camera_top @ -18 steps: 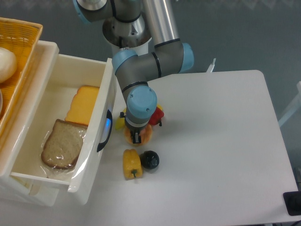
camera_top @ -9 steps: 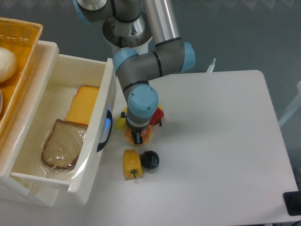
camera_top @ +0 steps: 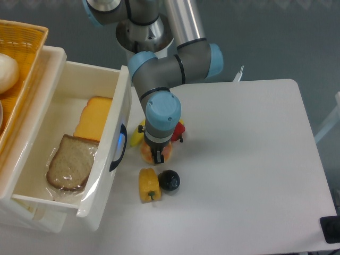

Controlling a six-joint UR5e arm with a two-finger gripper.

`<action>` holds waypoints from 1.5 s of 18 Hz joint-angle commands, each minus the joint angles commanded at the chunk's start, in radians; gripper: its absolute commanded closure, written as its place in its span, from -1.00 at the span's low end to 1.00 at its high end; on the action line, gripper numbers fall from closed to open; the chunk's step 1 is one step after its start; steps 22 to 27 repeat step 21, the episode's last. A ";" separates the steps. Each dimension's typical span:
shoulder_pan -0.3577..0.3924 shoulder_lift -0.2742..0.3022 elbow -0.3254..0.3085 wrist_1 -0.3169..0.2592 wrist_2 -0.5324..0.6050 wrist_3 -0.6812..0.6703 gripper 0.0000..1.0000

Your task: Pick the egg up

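Observation:
The egg (camera_top: pixel 166 153) shows as an orange wavy rim poking out from under my gripper (camera_top: pixel 157 154), near the drawer front on the white table. My gripper points straight down over it, and the blue wrist cap hides most of the fingers and the egg's centre. One dark finger (camera_top: pixel 158 157) lies across the egg's near edge. The jaws look closed against the egg.
A yellow pepper (camera_top: pixel 149 185) and a black ball (camera_top: pixel 169 180) lie just in front of the egg. A red toy (camera_top: pixel 179 130) and a small yellow piece (camera_top: pixel 136 139) sit behind it. The open white drawer (camera_top: pixel 120 111) on the left holds bread and cheese. An orange basket (camera_top: pixel 21 37) stands at the far left.
The wrist has shifted slightly right and looks a little larger, as if rising. The egg stays under the fingers.

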 joint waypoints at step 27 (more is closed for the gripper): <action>0.049 0.028 0.131 -0.061 -0.031 -0.040 0.73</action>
